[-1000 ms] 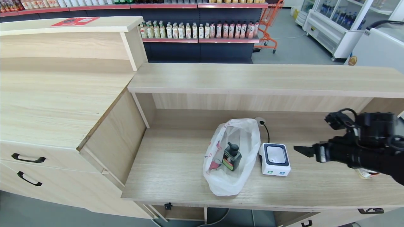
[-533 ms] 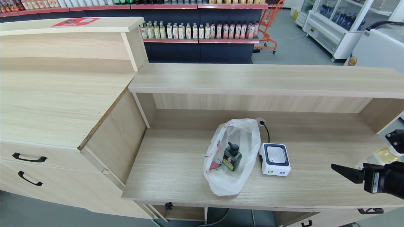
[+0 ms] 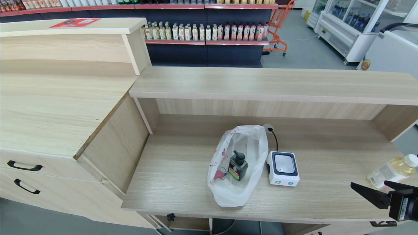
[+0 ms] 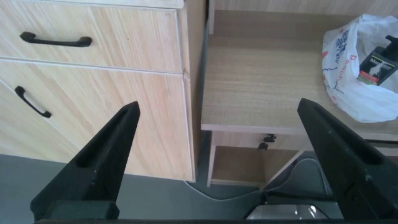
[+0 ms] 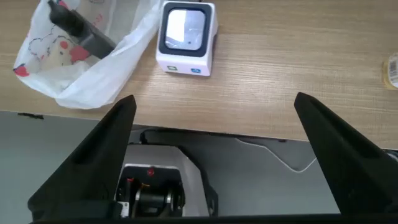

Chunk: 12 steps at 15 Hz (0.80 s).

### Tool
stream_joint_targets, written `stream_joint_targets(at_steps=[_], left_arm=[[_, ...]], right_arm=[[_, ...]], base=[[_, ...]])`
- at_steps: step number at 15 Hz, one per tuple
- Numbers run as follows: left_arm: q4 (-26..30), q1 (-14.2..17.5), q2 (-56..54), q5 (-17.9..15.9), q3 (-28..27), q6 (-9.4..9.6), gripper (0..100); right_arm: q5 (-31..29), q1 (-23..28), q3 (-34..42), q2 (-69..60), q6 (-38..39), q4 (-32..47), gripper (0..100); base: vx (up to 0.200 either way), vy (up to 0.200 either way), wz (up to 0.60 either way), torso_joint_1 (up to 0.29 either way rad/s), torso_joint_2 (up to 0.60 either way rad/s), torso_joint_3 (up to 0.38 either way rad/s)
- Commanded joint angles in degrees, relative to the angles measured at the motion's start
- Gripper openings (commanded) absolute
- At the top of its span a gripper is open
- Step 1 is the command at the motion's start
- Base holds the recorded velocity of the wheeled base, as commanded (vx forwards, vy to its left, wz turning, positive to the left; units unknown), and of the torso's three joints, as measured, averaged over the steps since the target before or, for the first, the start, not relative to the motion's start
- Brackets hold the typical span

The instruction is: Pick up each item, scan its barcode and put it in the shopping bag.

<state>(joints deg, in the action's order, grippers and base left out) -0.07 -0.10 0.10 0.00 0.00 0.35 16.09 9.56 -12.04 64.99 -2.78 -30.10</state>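
A white shopping bag [image 3: 237, 169] lies open on the lower counter with a black pump bottle [image 3: 238, 165] inside it. Just right of it sits the white barcode scanner [image 3: 282, 168]. A clear bottle of yellow liquid [image 3: 391, 171] stands at the counter's right end. My right gripper [image 3: 368, 182] hangs open and empty at the front right edge, near that bottle. Its wrist view looks down on the scanner [image 5: 185, 38], the bag [image 5: 93, 59] and the pump bottle [image 5: 79, 28] past its spread fingers [image 5: 93, 162]. My left gripper [image 4: 217, 104] is open and empty, off the counter's front left corner, with the bag [image 4: 360, 74] far off.
A raised wooden shelf [image 3: 271, 83] runs behind the lower counter [image 3: 176, 176]. A tall cabinet with black-handled drawers [image 4: 93, 81] stands to the left. The scanner's cable [image 3: 274, 138] runs to the back wall. Store shelves and coolers stand behind.
My right arm has pulled back from above the counter to its front right edge, which uncovers the yellow bottle. The head camera has shifted slightly. Bag and scanner have stayed put.
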Motion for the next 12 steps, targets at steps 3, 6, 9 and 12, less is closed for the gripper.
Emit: stream_joint_targets(at_steps=[3,6,9,12], left_arm=[[0.0,0.0,0.0,0.0,0.0,0.00,100],[0.0,0.0,0.1,0.0,0.0,-0.27,100],[0.0,0.0,0.1,0.0,0.0,-0.27,100],[0.0,0.0,0.0,0.0,0.0,-0.27,100]], right_arm=[[-0.1,0.0,0.3,-1.1,1.8,0.0,100],[-0.1,0.0,-0.1,-2.1,3.6,2.9,100],[0.0,0.0,-0.9,-3.7,4.2,6.3,100],[0.1,-0.1,-0.9,-4.3,4.3,6.3,100]], base=[[0.000,-0.200,0.00,0.007,0.00,0.001],[0.000,-0.200,0.00,0.002,0.00,0.007],[0.000,-0.200,0.00,0.004,0.00,0.001],[0.000,-0.200,0.00,0.004,0.00,0.004]])
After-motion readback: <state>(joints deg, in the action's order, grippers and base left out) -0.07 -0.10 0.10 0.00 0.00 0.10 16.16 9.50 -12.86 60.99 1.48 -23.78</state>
